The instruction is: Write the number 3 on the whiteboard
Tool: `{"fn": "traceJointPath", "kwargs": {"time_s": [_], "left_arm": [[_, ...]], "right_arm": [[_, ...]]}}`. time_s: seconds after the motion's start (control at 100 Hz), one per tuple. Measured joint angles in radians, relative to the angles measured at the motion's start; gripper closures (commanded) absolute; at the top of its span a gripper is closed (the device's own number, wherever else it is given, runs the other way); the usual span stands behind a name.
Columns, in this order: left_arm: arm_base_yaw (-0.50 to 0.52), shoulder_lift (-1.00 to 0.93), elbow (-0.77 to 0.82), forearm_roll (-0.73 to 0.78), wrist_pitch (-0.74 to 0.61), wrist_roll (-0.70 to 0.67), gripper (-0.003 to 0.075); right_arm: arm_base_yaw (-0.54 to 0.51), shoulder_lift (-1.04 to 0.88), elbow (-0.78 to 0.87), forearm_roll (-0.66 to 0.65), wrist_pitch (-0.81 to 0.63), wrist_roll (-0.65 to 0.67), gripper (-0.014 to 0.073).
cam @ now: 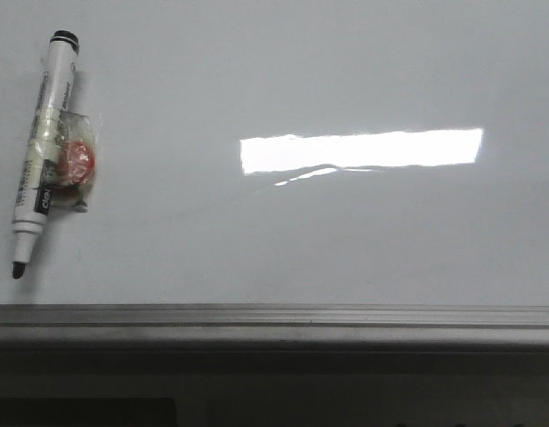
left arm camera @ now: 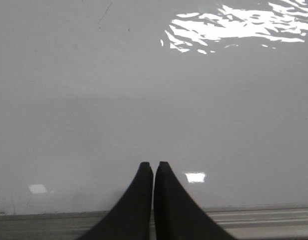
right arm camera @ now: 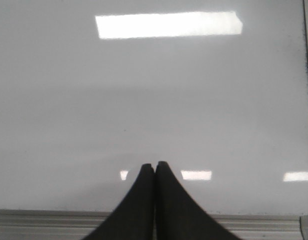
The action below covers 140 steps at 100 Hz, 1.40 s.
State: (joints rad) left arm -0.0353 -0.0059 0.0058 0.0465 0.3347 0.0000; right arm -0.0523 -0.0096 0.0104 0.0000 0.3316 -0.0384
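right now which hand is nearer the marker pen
Likely left. The marker pen lies left on the whiteboard; the right hand is by its right edge, the left hand further left.

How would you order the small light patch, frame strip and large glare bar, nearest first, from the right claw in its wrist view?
1. Small light patch, beside the right claw tips.
2. Frame strip, at the near edge.
3. Large glare bar, far across.

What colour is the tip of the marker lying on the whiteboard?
Black, on the white-barrelled marker pen with a black end cap; it shows best in the front view.
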Motion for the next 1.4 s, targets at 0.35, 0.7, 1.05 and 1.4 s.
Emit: {"fn": "traceJointPath", "kwargs": {"time_s": [0.35, 0.7, 1.05, 1.4], "left_arm": [[0.000, 0.000, 0.000, 0.000, 0.000, 0.000, 0.0741], [0.000, 0.000, 0.000, 0.072, -0.030, 0.000, 0.0741], [0.000, 0.000, 0.000, 0.085, -0.057, 0.000, 0.0741], [0.000, 0.000, 0.000, 0.085, -0.145, 0.000, 0.0741]], "right_arm": [[0.000, 0.000, 0.000, 0.000, 0.000, 0.000, 0.0648], [0.000, 0.000, 0.000, 0.000, 0.000, 0.003, 0.0648], [0.000, 0.000, 0.000, -0.049, -0.201, 0.003, 0.0648], [0.000, 0.000, 0.000, -0.053, -0.526, 0.003, 0.0648]]}}
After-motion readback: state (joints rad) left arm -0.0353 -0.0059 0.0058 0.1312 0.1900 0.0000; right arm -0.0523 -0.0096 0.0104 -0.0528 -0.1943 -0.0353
